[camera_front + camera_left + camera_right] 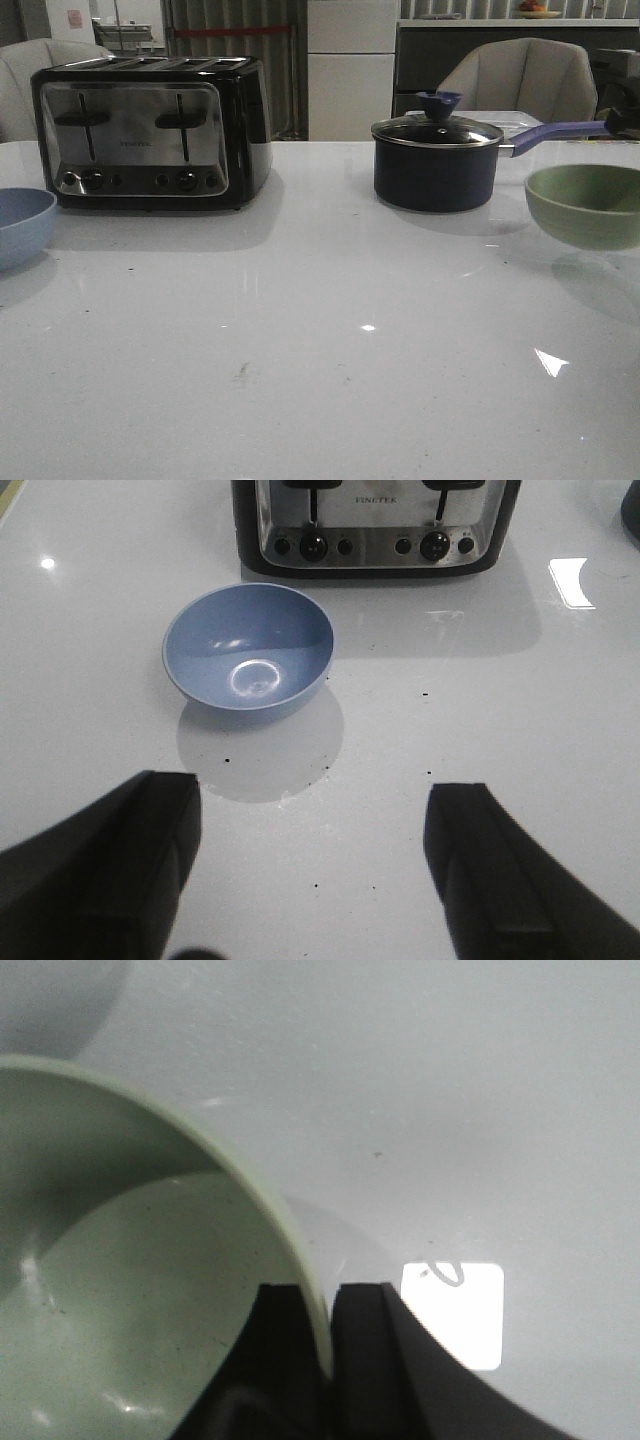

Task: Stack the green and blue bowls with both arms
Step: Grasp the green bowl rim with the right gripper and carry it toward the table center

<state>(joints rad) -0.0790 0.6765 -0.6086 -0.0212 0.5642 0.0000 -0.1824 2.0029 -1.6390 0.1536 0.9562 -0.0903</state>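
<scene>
The pale green bowl [585, 205] hangs a little above the white table at the right edge of the front view. My right gripper [328, 1305] is shut on its rim, one finger inside the green bowl [120, 1290] and one outside. The arm itself is out of the front view. The light blue bowl [20, 225] sits on the table at the far left, in front of the toaster. In the left wrist view the blue bowl [248, 660] is empty and upright. My left gripper [312, 825] is open and empty, above the table just short of that bowl.
A black and steel toaster [150, 130] stands at the back left; it also shows in the left wrist view [375, 525]. A dark navy saucepan [437, 160] with glass lid stands back right, its purple handle [555, 132] pointing right. Chairs stand beyond the table.
</scene>
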